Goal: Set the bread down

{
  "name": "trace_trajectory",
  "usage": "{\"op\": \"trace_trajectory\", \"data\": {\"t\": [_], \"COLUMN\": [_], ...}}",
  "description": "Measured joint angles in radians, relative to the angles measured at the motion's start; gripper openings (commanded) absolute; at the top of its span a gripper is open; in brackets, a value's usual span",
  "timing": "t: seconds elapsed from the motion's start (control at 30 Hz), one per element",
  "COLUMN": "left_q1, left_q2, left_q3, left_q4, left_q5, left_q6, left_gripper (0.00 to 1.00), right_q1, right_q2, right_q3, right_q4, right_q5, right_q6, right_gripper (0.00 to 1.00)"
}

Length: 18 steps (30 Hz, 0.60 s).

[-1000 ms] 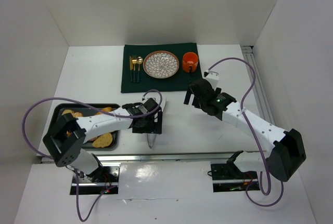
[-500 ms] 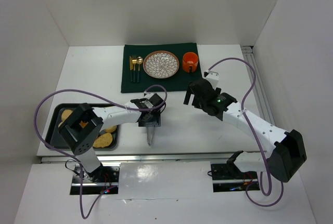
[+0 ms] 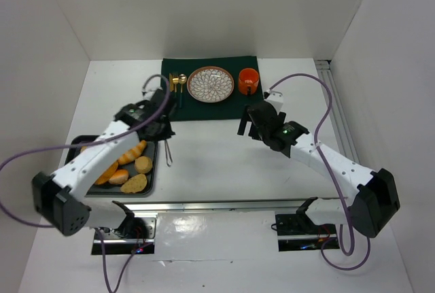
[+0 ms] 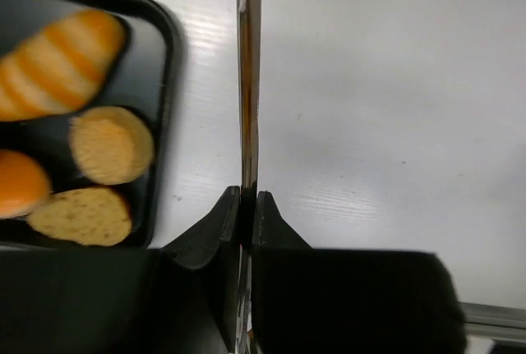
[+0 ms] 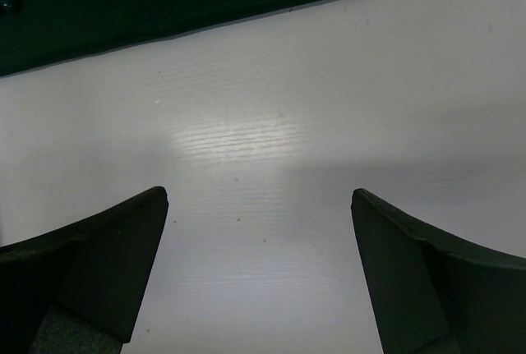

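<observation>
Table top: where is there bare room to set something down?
Bare: the white stretch between the tongs and the right gripper, on the near side of the green mat; also left of the mat. Crowded: the tray of bread, and the mat.

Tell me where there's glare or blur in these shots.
Top external: glare on the shiny panel by the arm bases. Left wrist: bread looks slightly soft beside the clamped tongs. Right wrist: bright patch on the table, open jaws in shadow.
</observation>
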Motion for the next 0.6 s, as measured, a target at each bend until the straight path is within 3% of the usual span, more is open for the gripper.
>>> {"op": "trace_trajectory", "data": {"t": [0.13, 0.27, 0.53, 0.6], "left_q1": [0.099, 0.194, 0.336, 0.350], "left_q2": [-0.134, -0.155, -0.160, -0.160], "left_q3": [0.153, 0.262, 0.269, 0.276], "left_q4": [-0.150, -0.302, -0.428, -0.438], "left_q5": [-0.016, -0.043, 0.014, 0.026], "left_q6": [0.041, 0.069, 0.120, 0.134], "left_gripper": [0.19, 0.26, 0.43, 0.53], "right_q1": [0.000, 0.000, 0.000, 0.000], "right_q2": [0.022, 0.047, 0.087, 0.089], "right_q3": [0.000, 0.001, 0.001, 0.001], "right_q4": [0.042, 0.074, 0.124, 0.130], "right_q5": [-0.011, -0.024, -0.060, -0.070], "right_q6": [-0.024, -0.047, -0.082, -0.090], "right_gripper": [1.00, 1.00, 1.00, 1.00]}}
